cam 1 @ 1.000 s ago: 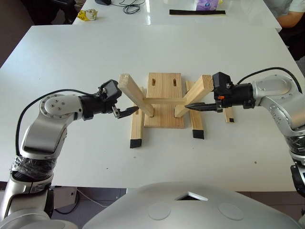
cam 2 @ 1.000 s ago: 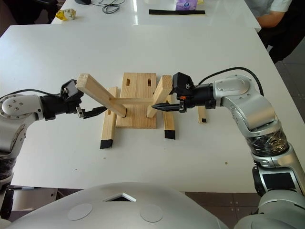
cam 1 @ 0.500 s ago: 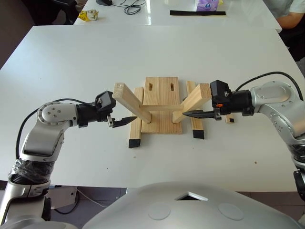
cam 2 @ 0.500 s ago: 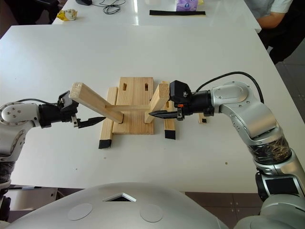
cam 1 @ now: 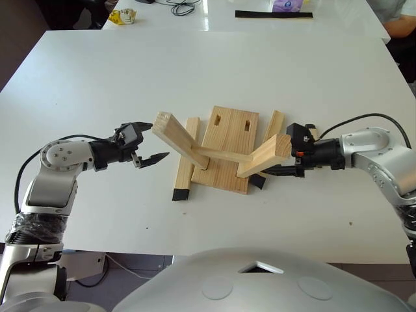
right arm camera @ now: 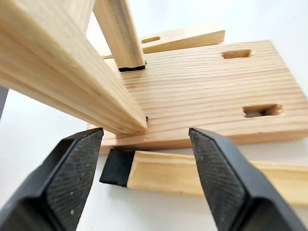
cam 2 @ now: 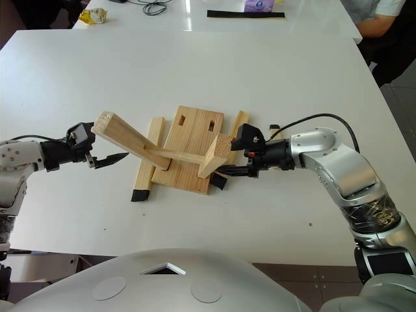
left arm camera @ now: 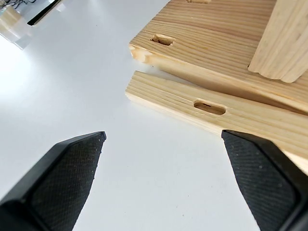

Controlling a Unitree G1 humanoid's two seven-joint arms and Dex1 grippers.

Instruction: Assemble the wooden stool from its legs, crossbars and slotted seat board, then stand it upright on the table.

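Assembly partial: pale two-leg-and-crossbar frame (cam 1: 224, 155) stands seated in slotted wooden seat board (cam 1: 231, 130); black-tipped loose legs (cam 1: 184, 162) beside board; left gripper (left arm camera: 163, 136), right gripper (right arm camera: 144, 134) both open, empty.

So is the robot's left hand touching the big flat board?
Apart. In the left eye view a loose stick and bare table lie between the left hand and the board.
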